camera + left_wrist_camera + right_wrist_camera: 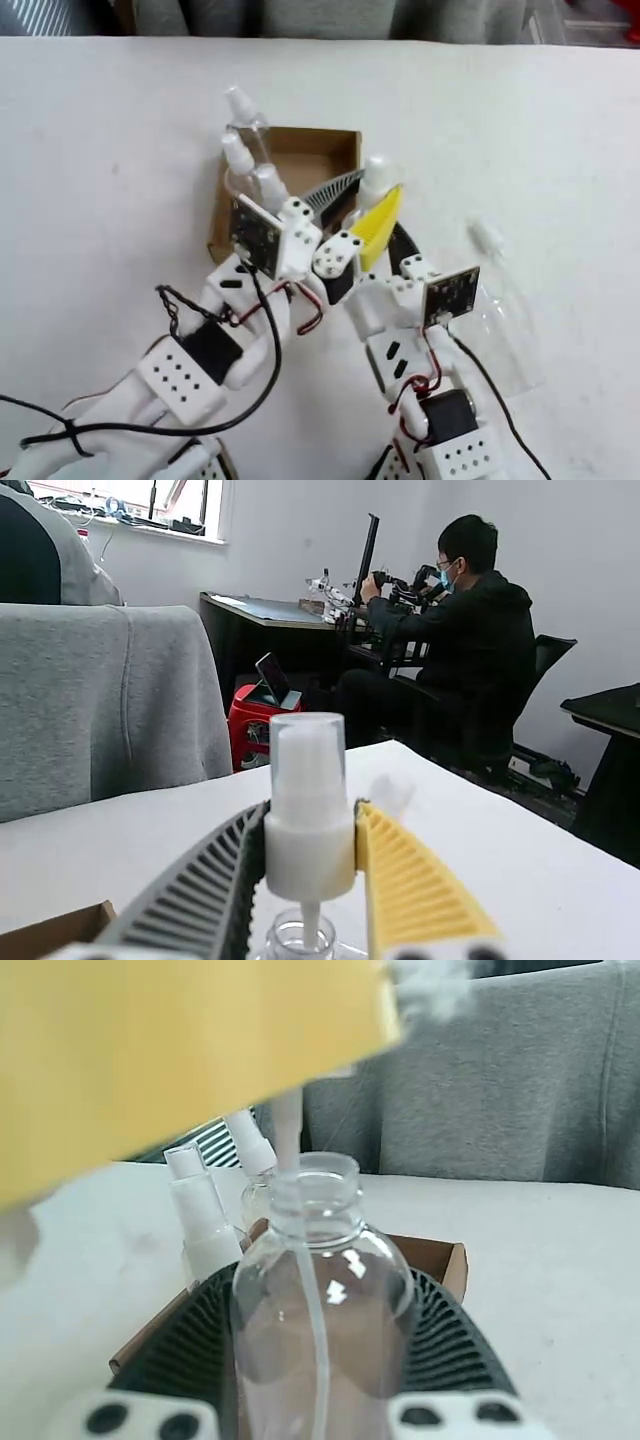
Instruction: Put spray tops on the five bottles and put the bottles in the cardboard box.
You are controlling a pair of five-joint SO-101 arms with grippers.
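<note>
My left gripper is shut on a white spray top, held upright between its grey and yellow fingers. The top's thin tube runs down into the open neck of a clear bottle. My right gripper is shut on that bottle's body, holding it upright just under the left gripper. Behind them stands the cardboard box with three capped bottles in it; two of them also appear in the right wrist view as capped bottles.
A loose spray top and a clear bottle lie on the white table to the right of the arms. Both arms cross close together in front of the box. A grey fabric edge runs along the table's far side.
</note>
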